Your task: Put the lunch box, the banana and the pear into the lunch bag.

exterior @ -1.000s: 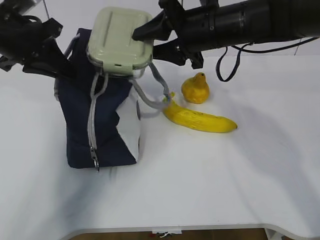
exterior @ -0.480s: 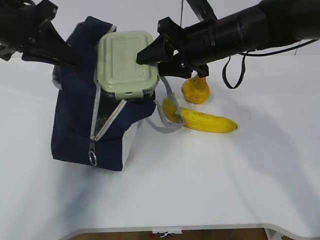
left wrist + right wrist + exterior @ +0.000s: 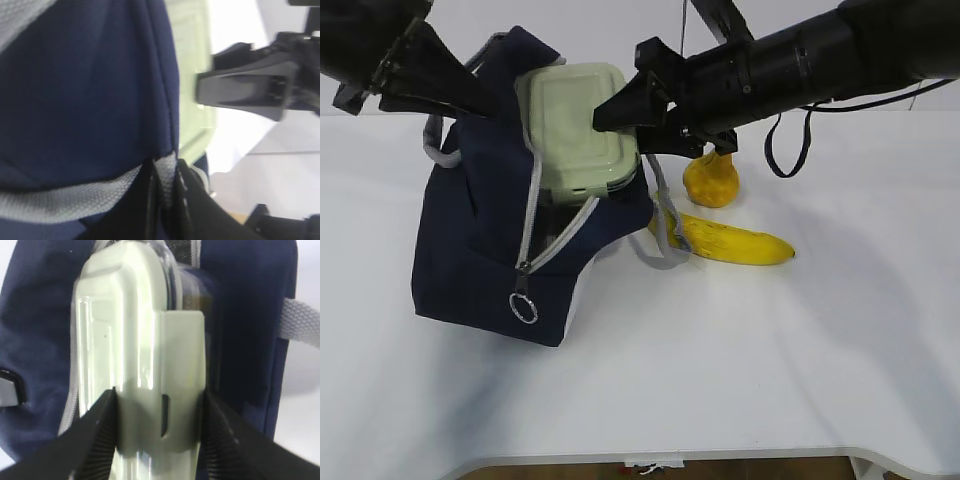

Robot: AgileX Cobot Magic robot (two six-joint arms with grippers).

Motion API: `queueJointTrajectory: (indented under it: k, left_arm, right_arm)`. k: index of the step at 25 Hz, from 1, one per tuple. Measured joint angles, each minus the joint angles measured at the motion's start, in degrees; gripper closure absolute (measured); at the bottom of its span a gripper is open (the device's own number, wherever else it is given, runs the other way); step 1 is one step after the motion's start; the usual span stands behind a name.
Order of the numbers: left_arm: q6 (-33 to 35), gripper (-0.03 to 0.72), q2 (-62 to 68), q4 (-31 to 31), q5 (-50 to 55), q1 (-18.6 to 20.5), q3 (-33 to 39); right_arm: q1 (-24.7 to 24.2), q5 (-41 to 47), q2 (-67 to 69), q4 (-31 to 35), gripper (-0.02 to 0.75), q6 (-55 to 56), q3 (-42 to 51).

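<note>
The navy lunch bag (image 3: 480, 260) leans to the right, its zipper open. My left gripper (image 3: 470, 98) is shut on a grey handle (image 3: 165, 182) and holds the bag's top up. My right gripper (image 3: 625, 112) is shut on the lunch box (image 3: 578, 125), clear with a sage-green lid; the box is tilted and partly inside the bag's mouth. In the right wrist view the fingers clamp the lid's clip end (image 3: 160, 405). The banana (image 3: 730, 242) and the pear (image 3: 711, 180) lie on the table right of the bag.
The bag's other grey handle (image 3: 665, 235) hangs over the banana's stem end. A metal ring pull (image 3: 524, 308) dangles at the zipper's lower end. The white table (image 3: 770, 370) stretches to the front edge.
The bag has been tipped to the right and lifted by its handle. The lunch box has sunk a little lower into the mouth.
</note>
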Motion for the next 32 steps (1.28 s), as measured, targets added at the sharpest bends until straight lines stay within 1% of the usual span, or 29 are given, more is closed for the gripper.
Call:
queueJointTrajectory:
  k: [4,8,14,17,22,25,28,32]
  left_arm:
    - [2.48,0.669,0.0,-4.01,1.24,0.0,0.0]
    - [3.98,0.669,0.54,-4.23,1.27,0.0,0.0]
    - [13.11,0.669,3.61,-9.38,2.15,-0.63,0.0]
    - [14.6,0.669,3.61,-9.69,2.23,-0.72,0.0]
    - [15.11,0.67,3.61,-3.71,2.23,-0.51,0.0]
    - [15.19,0.67,3.61,1.01,2.23,-0.51,-0.04]
    - [15.23,0.671,3.61,6.01,2.23,-0.51,-0.04]
    - [15.32,0.671,3.61,10.12,2.23,-0.51,-0.04]
  right_arm:
    - [0.62,-0.73,0.0,-4.02,0.352,-0.12,-1.41]
    - [1.74,-1.66,0.0,-7.56,0.352,-0.2,-3.36]
    - [5.38,-2.67,1.04,-15.76,0.351,1.48,-6.11]
    - [7.22,-3.3,1.23,-19.55,0.351,3.16,-6.93]
    - [7.79,-4.36,1.81,-21.18,0.351,4.69,-7.4]
    - [8.01,-5.24,3.5,-21.28,0.351,5.04,-7.66]
    - [9.12,-5.62,5.96,-21.3,0.351,5.04,-8.53]
    - [10.55,-6.26,8.63,-21.41,0.351,5.04,-10.9]
